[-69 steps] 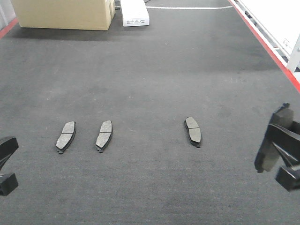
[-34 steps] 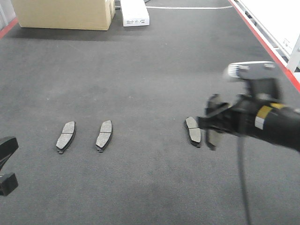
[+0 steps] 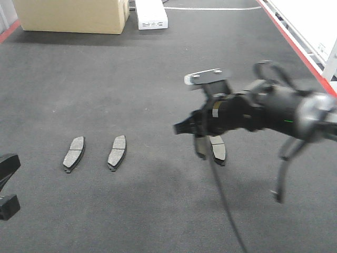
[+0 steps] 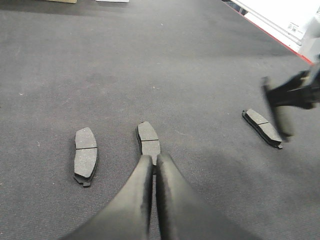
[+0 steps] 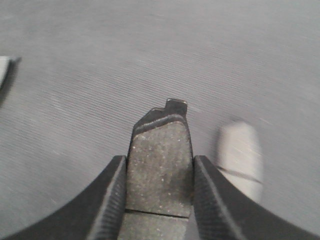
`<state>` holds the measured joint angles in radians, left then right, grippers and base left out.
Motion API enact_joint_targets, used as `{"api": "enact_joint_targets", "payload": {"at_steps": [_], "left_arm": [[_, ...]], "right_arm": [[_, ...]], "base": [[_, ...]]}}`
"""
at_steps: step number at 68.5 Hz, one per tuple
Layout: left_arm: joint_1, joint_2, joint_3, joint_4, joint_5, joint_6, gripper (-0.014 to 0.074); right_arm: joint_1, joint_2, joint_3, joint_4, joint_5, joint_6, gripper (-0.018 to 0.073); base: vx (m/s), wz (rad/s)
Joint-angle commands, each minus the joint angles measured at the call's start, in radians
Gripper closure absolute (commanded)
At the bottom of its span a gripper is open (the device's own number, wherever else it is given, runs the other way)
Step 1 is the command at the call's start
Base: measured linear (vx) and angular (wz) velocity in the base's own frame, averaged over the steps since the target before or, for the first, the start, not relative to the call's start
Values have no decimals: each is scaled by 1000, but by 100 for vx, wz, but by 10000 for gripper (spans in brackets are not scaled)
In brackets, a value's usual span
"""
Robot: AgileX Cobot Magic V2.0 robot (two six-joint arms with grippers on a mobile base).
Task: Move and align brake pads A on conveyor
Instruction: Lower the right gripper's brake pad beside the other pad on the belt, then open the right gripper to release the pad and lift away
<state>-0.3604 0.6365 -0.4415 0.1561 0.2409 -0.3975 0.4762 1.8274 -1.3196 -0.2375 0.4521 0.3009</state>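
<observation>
In the front-facing view, the right gripper (image 3: 196, 134) hangs over the conveyor (image 3: 158, 74), clamped on a brake pad (image 3: 200, 146) that dangles on edge just left of a third pad (image 3: 217, 148) lying flat on the belt. Two more pads, the far-left pad (image 3: 74, 153) and the second pad (image 3: 117, 152), lie side by side well to the left. A cardboard box (image 3: 71, 16) and a white box (image 3: 151, 14) sit at the far end of the belt. The left gripper (image 3: 7, 184) shows only at the lower left edge.

From the left wrist, the left gripper's fingers (image 4: 135, 195) are pressed together with nothing between them, their tips high above the belt and only overlapping the near end of the second pad (image 4: 148, 142) in this view.

From the right wrist, the held pad (image 5: 161, 167) sits squeezed between both fingers (image 5: 107, 200), with the belt blurred beneath.
</observation>
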Motion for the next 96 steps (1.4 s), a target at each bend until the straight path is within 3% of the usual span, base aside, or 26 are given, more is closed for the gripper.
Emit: {"api": "enact_joint_targets", "payload": {"at_steps": [1, 10, 37, 46, 76, 88, 96], "left_arm": [[1, 0, -25, 4, -68, -5, 603], [1, 0, -25, 4, -67, -5, 603], [1, 0, -25, 4, -67, -5, 603], [1, 0, -25, 4, -67, -5, 603], [1, 0, -25, 4, -67, -5, 603], [1, 0, -25, 4, -67, -5, 603], [1, 0, -25, 4, -67, -5, 603]], "right_arm": [[13, 8, -101, 13, -26, -10, 524], [13, 88, -183, 66, 22, -12, 519], [13, 197, -209, 68, 16, -32, 491], [13, 206, -209, 71, -7, -34, 433], [13, 199, -209, 114, -50, -25, 109], [13, 146, -209, 114, -17, -26, 92], [12, 82, -201, 113, 5, -26, 139]], "base": [[0, 0], [0, 0], [0, 0], [0, 0], [0, 0], [0, 0], [0, 0]]}}
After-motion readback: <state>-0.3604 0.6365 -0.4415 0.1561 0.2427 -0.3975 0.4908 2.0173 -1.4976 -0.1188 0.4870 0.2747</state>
